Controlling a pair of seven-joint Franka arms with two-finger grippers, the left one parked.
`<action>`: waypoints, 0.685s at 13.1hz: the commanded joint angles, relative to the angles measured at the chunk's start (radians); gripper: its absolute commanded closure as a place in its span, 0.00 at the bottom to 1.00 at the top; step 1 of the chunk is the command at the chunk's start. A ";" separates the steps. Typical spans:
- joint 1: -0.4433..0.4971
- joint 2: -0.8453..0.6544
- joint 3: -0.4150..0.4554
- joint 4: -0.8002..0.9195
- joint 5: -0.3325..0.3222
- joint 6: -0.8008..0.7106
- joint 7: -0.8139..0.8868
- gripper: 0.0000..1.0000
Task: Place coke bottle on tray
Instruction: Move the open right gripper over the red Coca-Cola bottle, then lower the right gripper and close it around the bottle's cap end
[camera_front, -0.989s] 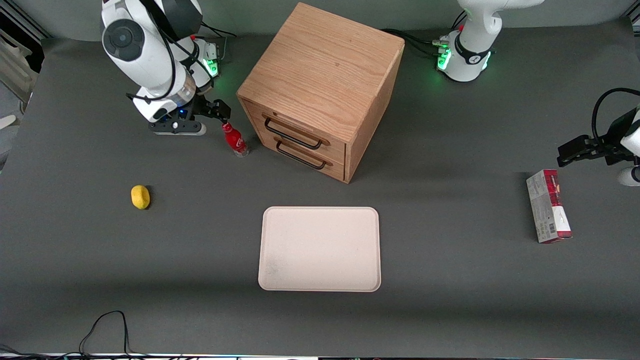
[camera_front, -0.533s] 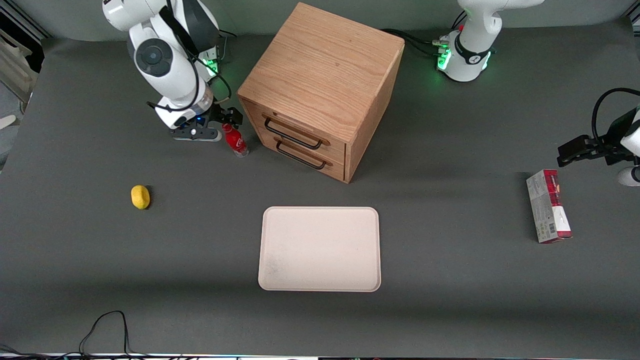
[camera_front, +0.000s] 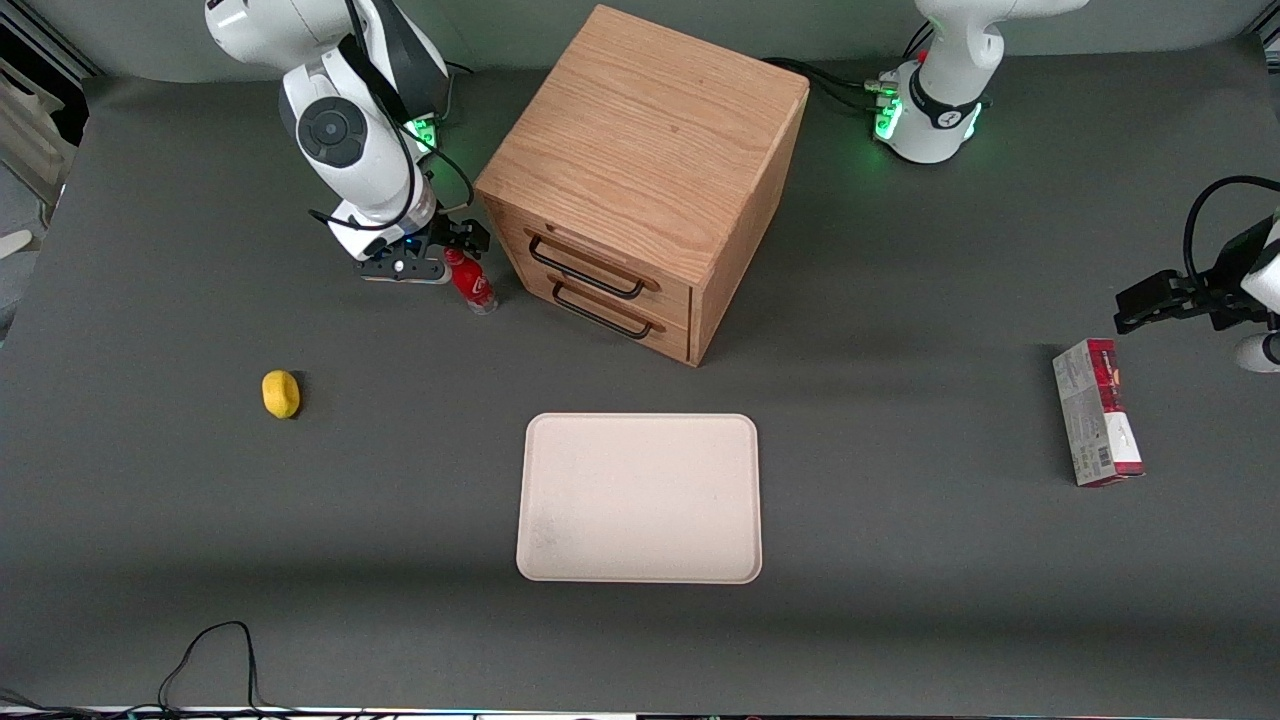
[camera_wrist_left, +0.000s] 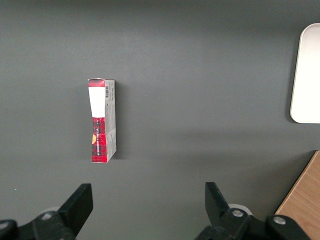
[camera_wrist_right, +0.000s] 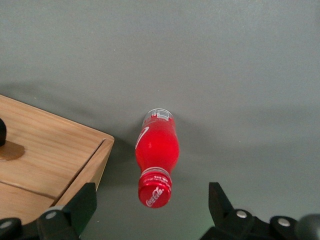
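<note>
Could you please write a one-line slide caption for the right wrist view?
Open gripper poised above the upright coke bottle, which stands on the table beside the wooden drawer cabinet.

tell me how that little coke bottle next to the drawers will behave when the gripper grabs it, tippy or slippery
Probably tippy: the coke bottle stands upright on a narrow clear base, taller than wide, so a sideways nudge could topple it toward the wooden cabinet beside it. Its smooth, curved body may slip somewhat. The open gripper sits above the cap, fingers either side, so a centred close seems wise.
</note>
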 joint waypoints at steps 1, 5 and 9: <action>0.009 -0.014 -0.006 -0.026 0.008 0.024 0.023 0.01; 0.009 -0.012 -0.004 -0.057 0.008 0.058 0.023 0.01; 0.009 -0.012 -0.004 -0.063 0.008 0.066 0.023 0.20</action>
